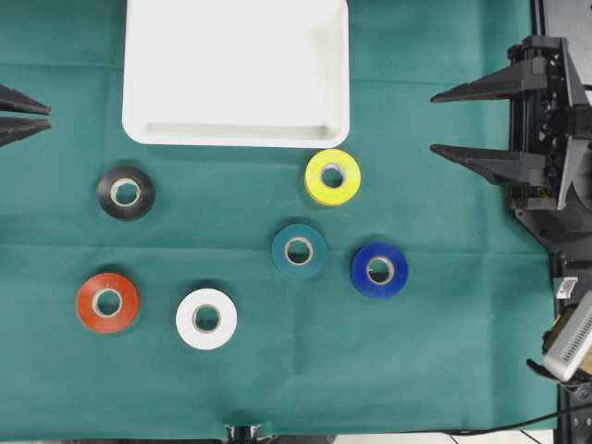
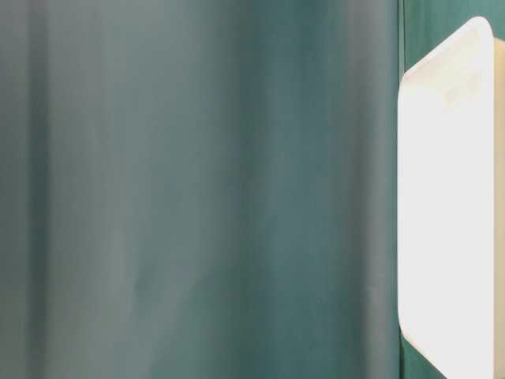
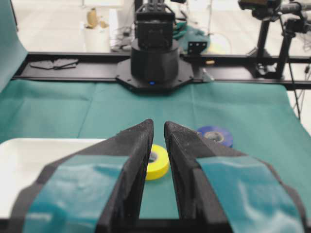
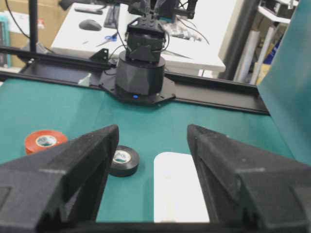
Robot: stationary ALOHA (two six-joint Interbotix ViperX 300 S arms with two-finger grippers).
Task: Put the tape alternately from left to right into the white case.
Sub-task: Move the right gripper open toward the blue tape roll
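The empty white case [image 1: 236,72] lies at the back middle of the green cloth. In front of it lie the rolls of tape: black [image 1: 126,192], red [image 1: 107,302], white [image 1: 206,319], teal [image 1: 299,251], blue [image 1: 379,270] and yellow [image 1: 333,176], the yellow one just off the case's front right corner. My left gripper [image 1: 49,117] pokes in at the left edge, partly open with nothing in it, well left of the black roll. My right gripper [image 1: 435,123] stands open and empty at the right, level with the case's front rim. The left wrist view shows the yellow roll [image 3: 159,162] beyond the tips.
The right arm's body [image 1: 555,139] takes up the right edge of the table. The opposite arm's base [image 3: 154,63] sits on a black rail at the cloth's far end in each wrist view. In the table-level view the case [image 2: 450,197] fills the right side.
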